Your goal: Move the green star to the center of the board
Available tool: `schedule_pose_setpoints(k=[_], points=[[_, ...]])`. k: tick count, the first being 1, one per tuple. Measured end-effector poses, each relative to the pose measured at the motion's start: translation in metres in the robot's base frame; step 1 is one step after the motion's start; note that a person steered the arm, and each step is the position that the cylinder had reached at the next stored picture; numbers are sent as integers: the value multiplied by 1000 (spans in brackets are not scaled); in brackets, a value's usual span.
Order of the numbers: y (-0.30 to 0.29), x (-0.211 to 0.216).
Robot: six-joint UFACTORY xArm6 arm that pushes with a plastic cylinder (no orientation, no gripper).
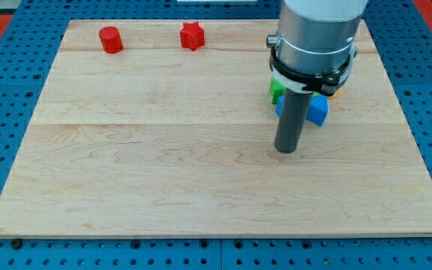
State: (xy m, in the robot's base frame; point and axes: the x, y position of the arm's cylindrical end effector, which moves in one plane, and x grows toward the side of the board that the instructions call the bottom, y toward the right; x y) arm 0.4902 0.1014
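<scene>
Wooden bench (pixel 163 150) lies pale and smooth, so small blocks should slide readily on it. No jaws exist here: my tip (pixel 286 151) is a bare rod end that holds nothing and touches no block. Just beyond it, toward the view's top, a blue block (pixel 318 110) sits beside the rod. The green star (pixel 277 89) lies just past that, half hidden under the arm; it looks light and rigid, best pushed squarely on a flat side. Far off are a red star (pixel 192 35) and red cylinder (pixel 111 39).
</scene>
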Motion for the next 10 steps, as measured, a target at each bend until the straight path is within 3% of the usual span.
schedule_pose_setpoints(k=[4, 8, 10], points=[[43, -83], [24, -105], [-3, -138]])
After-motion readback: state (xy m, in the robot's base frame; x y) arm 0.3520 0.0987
